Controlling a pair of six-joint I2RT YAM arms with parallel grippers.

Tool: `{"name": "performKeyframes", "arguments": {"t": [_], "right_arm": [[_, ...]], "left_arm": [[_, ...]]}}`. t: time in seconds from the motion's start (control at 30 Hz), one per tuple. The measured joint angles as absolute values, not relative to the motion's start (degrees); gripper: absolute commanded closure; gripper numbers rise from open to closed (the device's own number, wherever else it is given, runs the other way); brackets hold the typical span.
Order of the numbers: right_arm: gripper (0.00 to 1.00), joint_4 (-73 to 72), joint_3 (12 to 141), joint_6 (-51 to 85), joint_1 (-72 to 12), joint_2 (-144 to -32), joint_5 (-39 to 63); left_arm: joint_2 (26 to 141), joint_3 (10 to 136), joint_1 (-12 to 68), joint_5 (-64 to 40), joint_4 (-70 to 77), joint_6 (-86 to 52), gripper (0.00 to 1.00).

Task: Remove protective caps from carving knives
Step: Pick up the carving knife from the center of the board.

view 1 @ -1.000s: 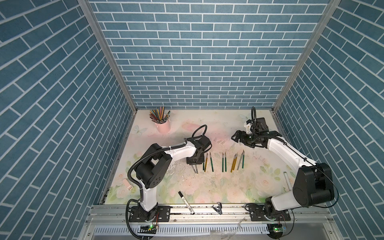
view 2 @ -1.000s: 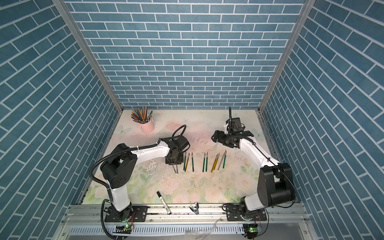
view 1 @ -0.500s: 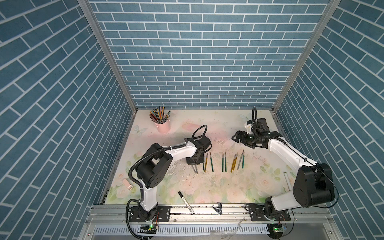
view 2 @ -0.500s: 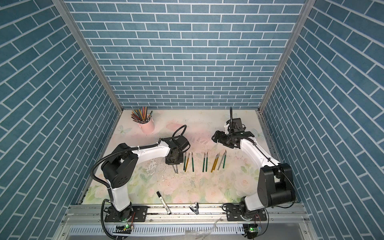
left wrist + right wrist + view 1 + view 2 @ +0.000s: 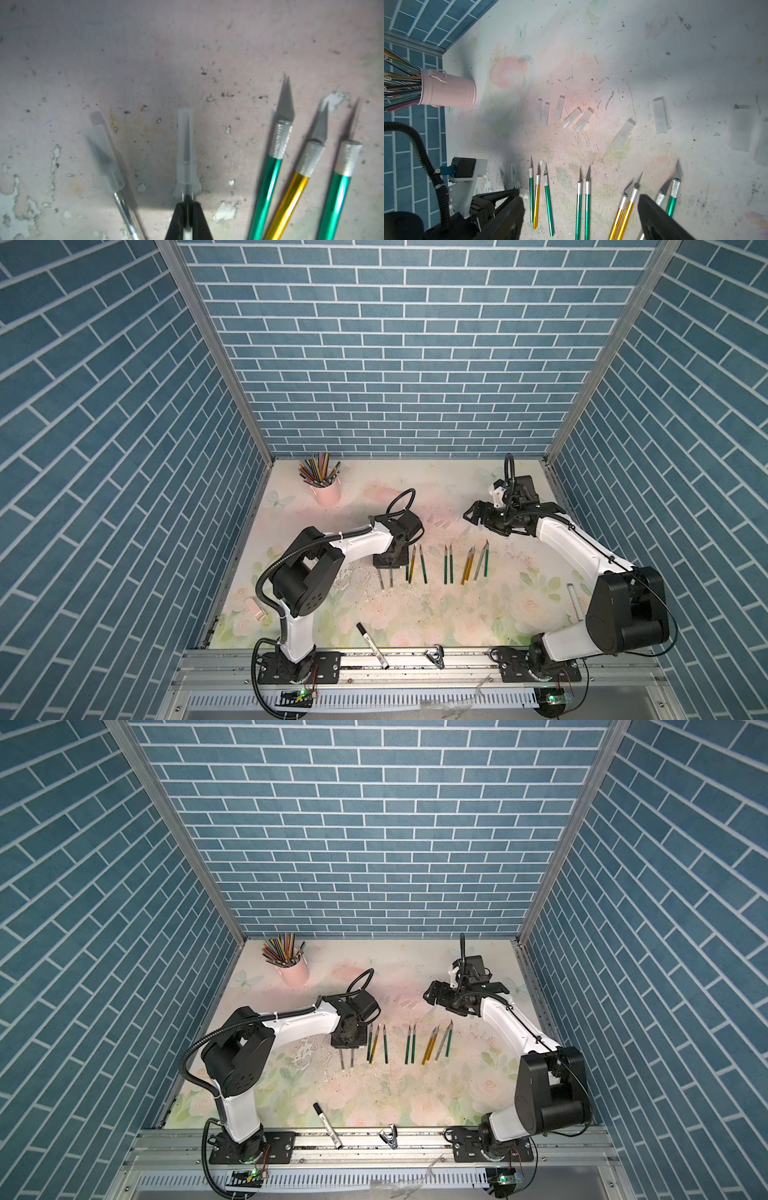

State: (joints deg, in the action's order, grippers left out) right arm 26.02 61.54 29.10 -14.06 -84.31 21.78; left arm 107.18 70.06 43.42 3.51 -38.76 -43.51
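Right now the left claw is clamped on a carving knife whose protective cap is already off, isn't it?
Not quite. The left claw is clamped on a carving knife whose protective cap is still on; the left wrist view shows it.

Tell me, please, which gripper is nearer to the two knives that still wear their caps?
Left. The left gripper is shut on one capped knife, the second capped knife beside it; the right gripper hangs open beyond the bare knives.
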Motion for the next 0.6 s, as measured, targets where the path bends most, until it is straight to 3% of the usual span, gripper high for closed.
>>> {"name": "performKeyframes", "arguments": {"t": [0.33, 0.6], "right_arm": [[0.18, 24.75, 63.07, 29.61, -14.09, -85.08, 24.93], [0.22, 21.19, 63.07, 31.59, -14.98, -86.89, 29.04]], "left_arm": [[100.31, 70.13, 43.16, -1.41, -34.28, -38.98, 0.96], [96.31, 67.35, 41.12, -11.49, -24.86, -34.46, 0.96]]}}
